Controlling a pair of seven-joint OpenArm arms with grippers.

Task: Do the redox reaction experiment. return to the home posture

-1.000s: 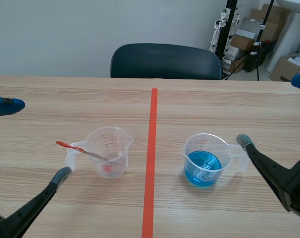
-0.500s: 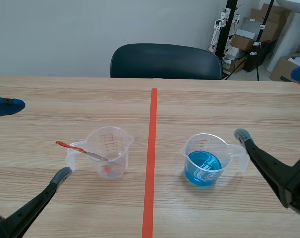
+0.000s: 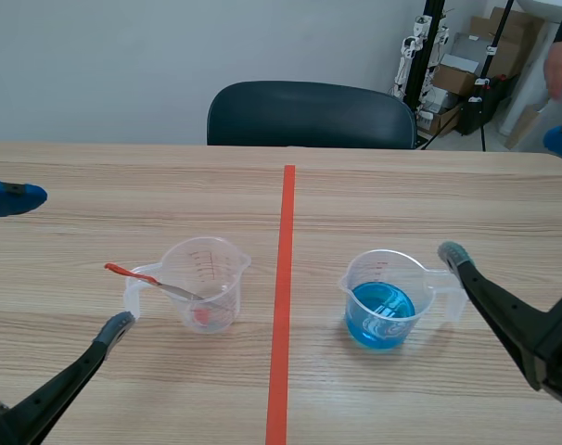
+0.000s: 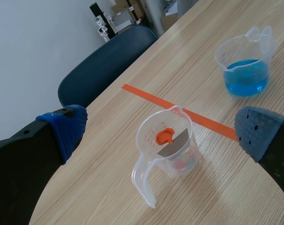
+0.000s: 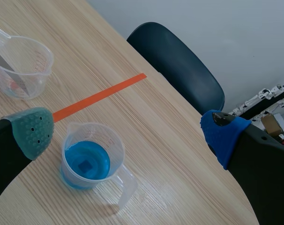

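Observation:
A clear measuring cup [image 3: 205, 295] stands left of the tape line with an orange-handled metal spoon [image 3: 156, 283] leaning in it and a reddish bit at its bottom. A second clear cup [image 3: 383, 301] holding blue liquid stands right of the line. My left gripper [image 3: 64, 261] is open, low and left of the spoon cup. The right gripper [image 3: 509, 197] is open beside the blue cup's handle, holding nothing. In the left wrist view the spoon cup [image 4: 179, 157] lies ahead between the open fingers [image 4: 67, 126]. In the right wrist view the blue cup [image 5: 93, 157] sits below the open gripper [image 5: 128, 132].
An orange tape line [image 3: 283, 297] runs down the middle of the wooden table [image 3: 402, 195]. A dark chair [image 3: 309, 116] stands behind the far edge. A person's hand [image 3: 559, 65] shows at the far right, among boxes and stands.
The right gripper has shifted slightly up and back. A person's hand has come into view at the far right. Cups, spoon and left arm have not moved.

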